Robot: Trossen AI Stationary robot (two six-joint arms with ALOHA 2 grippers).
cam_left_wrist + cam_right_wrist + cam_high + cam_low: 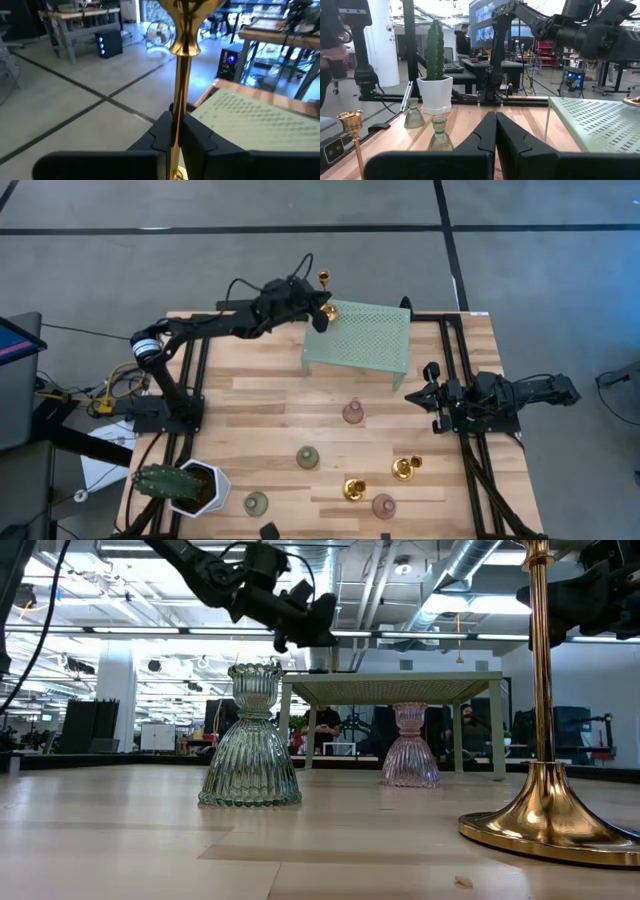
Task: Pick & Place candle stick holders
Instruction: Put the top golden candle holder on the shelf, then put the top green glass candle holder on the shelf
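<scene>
The left claw (322,308) hangs at the far left corner of the mint-green perforated stand (360,337), clamped on the thin stem of the tall gold holder (181,75); the stem runs straight up between the two dark fingers (197,137), its cup above them, its gold base at the stand's corner edge (327,311); the right claw (428,394) waits high at the counter's right side, just off the stand's near right leg, its fingers pressed together on nothing.

The wooden counter (260,405) carries the stand at its far middle; the white pot with a cactus (190,485) sits at the near left corner.

The other holders lie well apart from the left claw, scattered across the near half; a pink one (353,412) stands nearest the stand's front; a pale green one (307,457) sits mid-counter, another (256,503) by the pot; two tall gold ones (404,468) (354,489) lie close together toward the right claw's side; a second pink one (384,505) sits at the near edge.
</scene>
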